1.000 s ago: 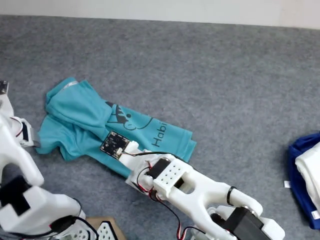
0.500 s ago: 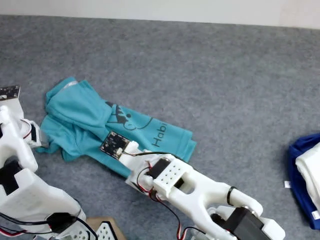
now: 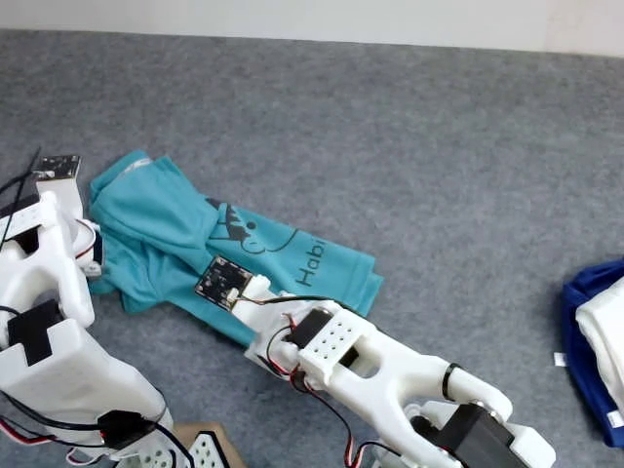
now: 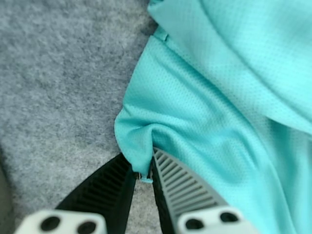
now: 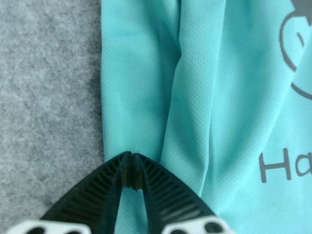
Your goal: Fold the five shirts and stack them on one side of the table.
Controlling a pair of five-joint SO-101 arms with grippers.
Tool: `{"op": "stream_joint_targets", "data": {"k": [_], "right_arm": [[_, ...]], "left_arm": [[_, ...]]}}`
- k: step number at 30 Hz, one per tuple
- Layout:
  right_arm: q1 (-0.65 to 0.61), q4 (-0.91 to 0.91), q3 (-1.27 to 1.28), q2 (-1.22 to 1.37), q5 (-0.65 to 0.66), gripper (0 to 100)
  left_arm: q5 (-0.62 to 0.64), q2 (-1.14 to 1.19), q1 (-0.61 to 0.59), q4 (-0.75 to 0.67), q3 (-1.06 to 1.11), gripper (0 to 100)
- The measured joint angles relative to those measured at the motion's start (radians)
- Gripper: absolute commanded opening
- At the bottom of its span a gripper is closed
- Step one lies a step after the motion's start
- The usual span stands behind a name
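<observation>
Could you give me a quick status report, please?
Left gripper shut on teal shirt, at a corner. Right gripper shut on its edge. Blue and white pile well apart.

Grey carpet (image 3: 439,146) meets a pale wall (image 3: 292,18) behind.

1. My left arm (image 3: 44,292): a second ago it stood at the scene's left edge. It has since swung right and a little farther out, over the shirt's left border.
2. My left gripper (image 4: 142,169): carried right with the arm, fingers pinched on a fold of fabric.
3. Teal shirt (image 3: 175,234): its near-left corner is now partly hidden by the arm, still spread out to the left.
</observation>
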Motion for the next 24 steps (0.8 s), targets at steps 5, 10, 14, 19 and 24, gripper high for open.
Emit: {"op": "stream_joint_targets", "data": {"k": [5,10,14,19,24], "right_arm": [[0.000,0.000,0.000,0.000,0.000,1.6],[0.000,0.000,0.000,0.000,0.000,1.6],[0.000,0.000,0.000,0.000,0.000,1.6],[0.000,0.000,0.000,0.000,0.000,1.6],[0.000,0.000,0.000,0.000,0.000,1.6]], "left_arm": [[0.031,0.005,0.018,0.106,-0.077,1],[0.086,0.009,0.035,0.308,-0.222,1],[0.092,0.009,0.069,0.431,-0.338,1],[0.092,0.009,0.104,0.520,-0.433,1],[0.104,0.009,0.104,0.577,-0.545,1]]}}
